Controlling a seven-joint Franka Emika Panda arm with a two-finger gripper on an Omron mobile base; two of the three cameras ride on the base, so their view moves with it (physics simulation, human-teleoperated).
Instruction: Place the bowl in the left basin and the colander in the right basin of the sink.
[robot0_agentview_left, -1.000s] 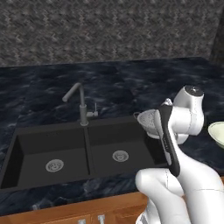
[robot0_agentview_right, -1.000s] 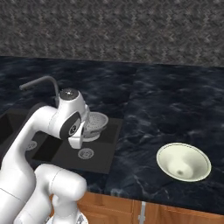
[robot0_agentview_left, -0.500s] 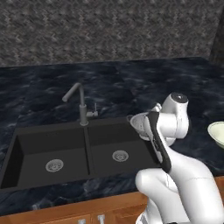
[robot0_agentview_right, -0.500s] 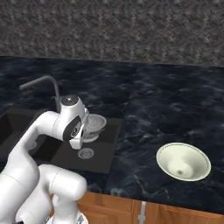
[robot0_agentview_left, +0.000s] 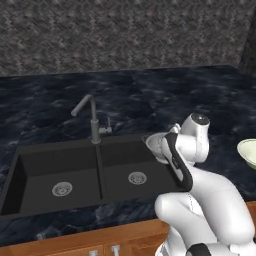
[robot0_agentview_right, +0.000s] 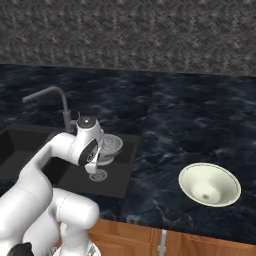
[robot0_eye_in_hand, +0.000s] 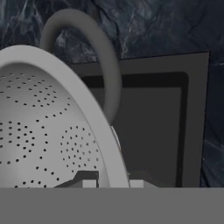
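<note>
While dark marble counter (robot0_agentview_right: 190, 120) surrounds the sink (robot0_agentview_left: 30, 150), the hand (robot0_eye_in_hand: 111, 183) clamps the colander (robot0_eye_in_hand: 39, 131).

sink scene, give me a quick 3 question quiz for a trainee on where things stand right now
1. True or false: the colander is gripped at its rim by the gripper and held above the right basin.
2. Where is the bowl? A) in the left basin B) on the counter right of the sink C) under the faucet
3. Fill in: the left basin holds nothing but its round silver ____.

Key: 1 true; 2 B; 3 drain
</note>
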